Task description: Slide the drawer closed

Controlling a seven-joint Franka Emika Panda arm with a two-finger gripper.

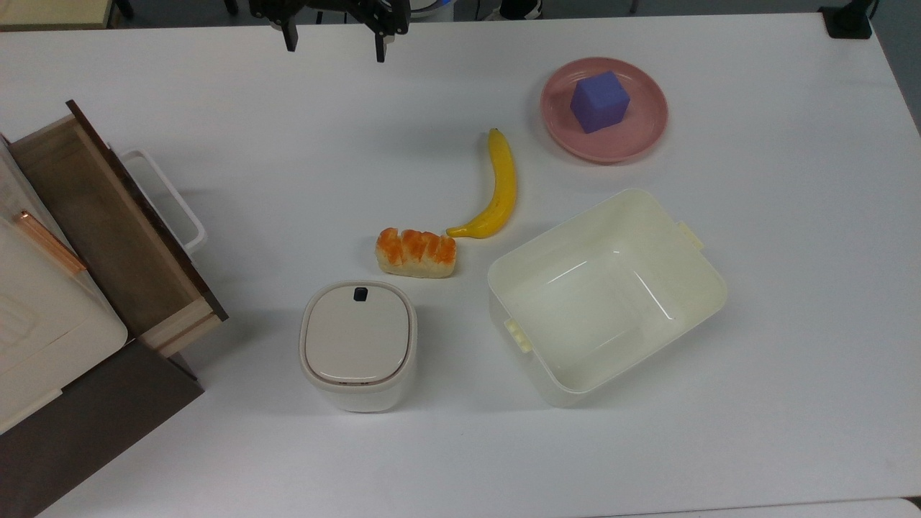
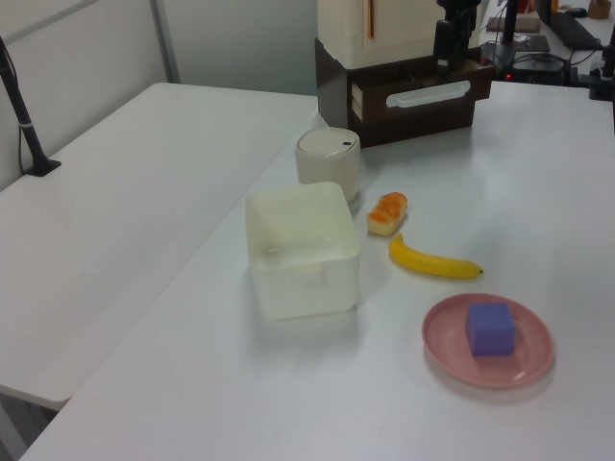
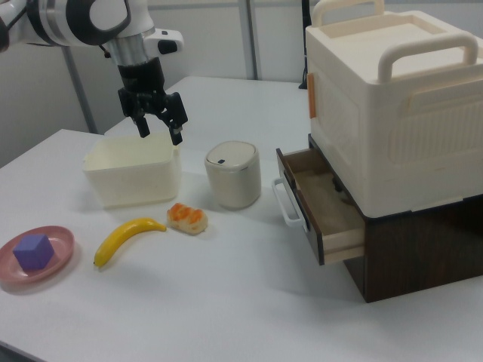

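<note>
The white desk [image 1: 719,446] carries everything. At the top view's left edge stands a dark brown cabinet [image 3: 423,249] with a cream appliance [image 3: 392,98] stacked on it, a copper-coloured bar [image 1: 49,243] on the appliance's front. The drawer [image 1: 108,230] is pulled well out of the cabinet toward the desk's middle; its brown inner bottom lies bare, and the white loop handle [image 1: 169,198] on its dark front panel points into the open desk.

In the top view's right half sits a cream open tub [image 1: 608,295], and left of it a lidded cream bin [image 1: 357,344]. At the far right is a pink plate [image 1: 644,122] bearing a purple cube [image 1: 599,101]. A banana [image 1: 500,187] lies between the plate and a piece of orange-topped bread [image 1: 416,252], its tip just beside the bread.

The hand [image 1: 333,44] hangs above the desk's far edge in the top view, well apart from the drawer, fingers [image 3: 176,127] spread and nothing between them.
</note>
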